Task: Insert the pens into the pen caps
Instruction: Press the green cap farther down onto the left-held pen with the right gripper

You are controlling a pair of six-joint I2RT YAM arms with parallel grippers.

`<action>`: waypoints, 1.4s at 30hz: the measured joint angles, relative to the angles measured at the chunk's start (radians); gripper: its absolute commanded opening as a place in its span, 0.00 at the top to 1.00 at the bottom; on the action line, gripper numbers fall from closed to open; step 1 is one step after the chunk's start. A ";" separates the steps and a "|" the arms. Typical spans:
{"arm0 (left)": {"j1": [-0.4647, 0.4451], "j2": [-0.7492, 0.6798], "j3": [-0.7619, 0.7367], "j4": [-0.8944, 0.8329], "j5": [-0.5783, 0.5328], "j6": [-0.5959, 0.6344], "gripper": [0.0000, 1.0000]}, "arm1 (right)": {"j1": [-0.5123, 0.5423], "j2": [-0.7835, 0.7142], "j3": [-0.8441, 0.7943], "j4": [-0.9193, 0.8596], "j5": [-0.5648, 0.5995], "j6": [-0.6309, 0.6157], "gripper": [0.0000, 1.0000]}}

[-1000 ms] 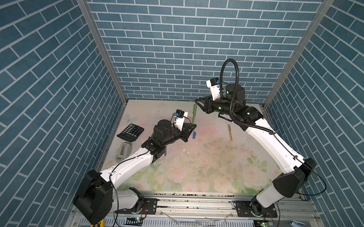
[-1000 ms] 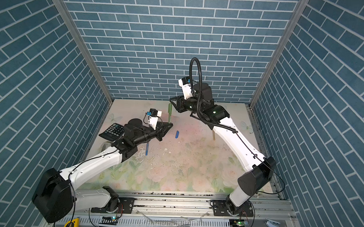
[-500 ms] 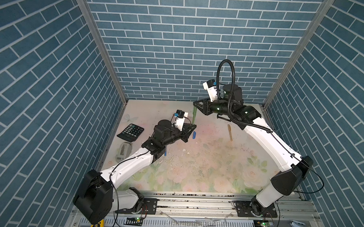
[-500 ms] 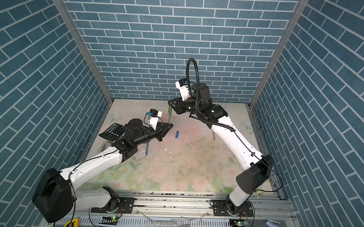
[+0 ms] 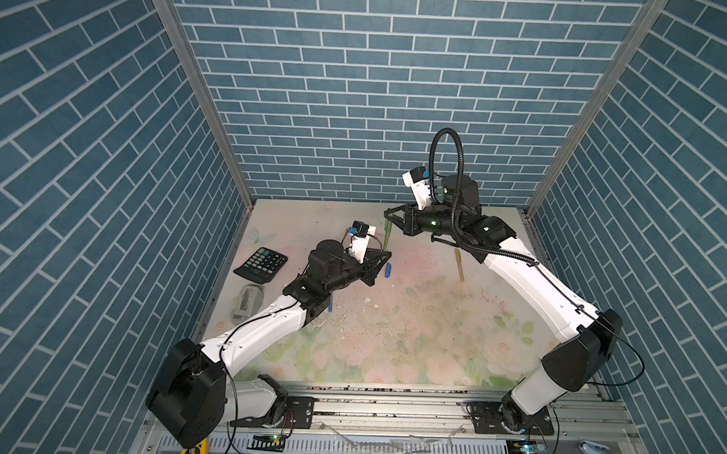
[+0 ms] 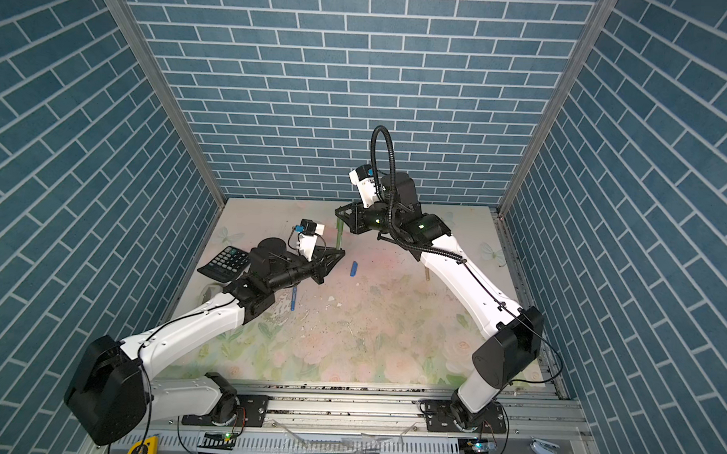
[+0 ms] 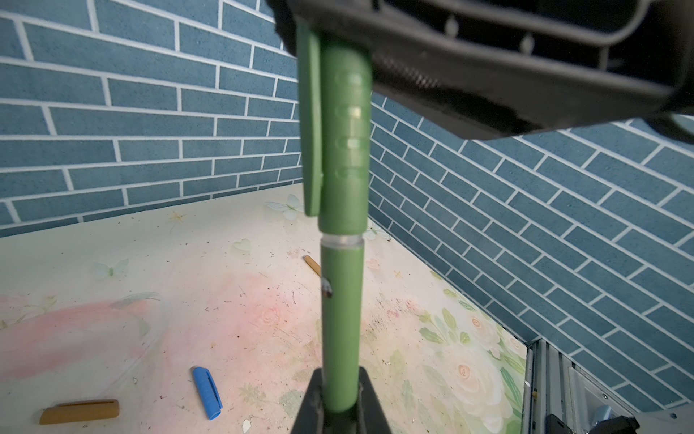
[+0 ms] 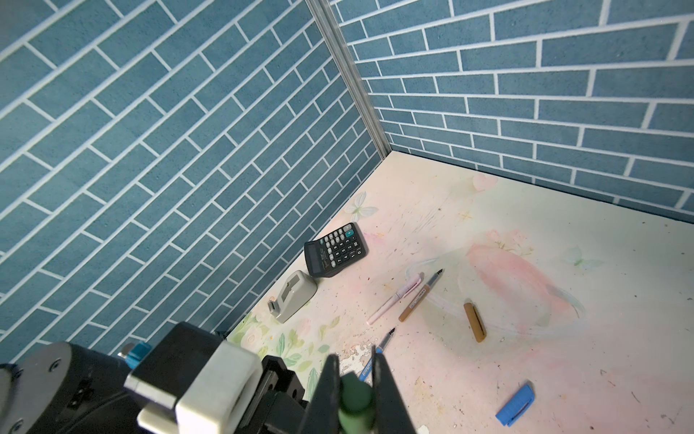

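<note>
Green pen (image 7: 341, 319) stands near upright over the tabletop (image 7: 187, 282), lower end clamped by the left end effector (image 7: 340, 387). Directly above, on the same axis, the right end effector (image 8: 356, 372) pinches the green cap (image 7: 343, 150), seemingly a sliver short of seated.

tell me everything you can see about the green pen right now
The green pen is a slim, matte, plastic-looking barrel with a small dark scuff partway up. It stands nearly upright in the air above the table, its lower end pinched in the left claw. Its upper end sits in the green cap, which the right claw grips; a thin clear ring shows at the joint. Its tip is hidden.
</note>
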 measured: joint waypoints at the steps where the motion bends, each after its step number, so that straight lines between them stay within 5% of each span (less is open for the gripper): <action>1: 0.000 0.000 0.000 0.000 -0.003 0.000 1.00 | 0.000 -0.003 -0.007 0.008 -0.001 0.005 0.91; 42: 0.020 0.111 0.267 -0.159 0.057 -0.002 1.00 | -0.025 -0.142 -0.319 0.505 0.113 0.112 0.92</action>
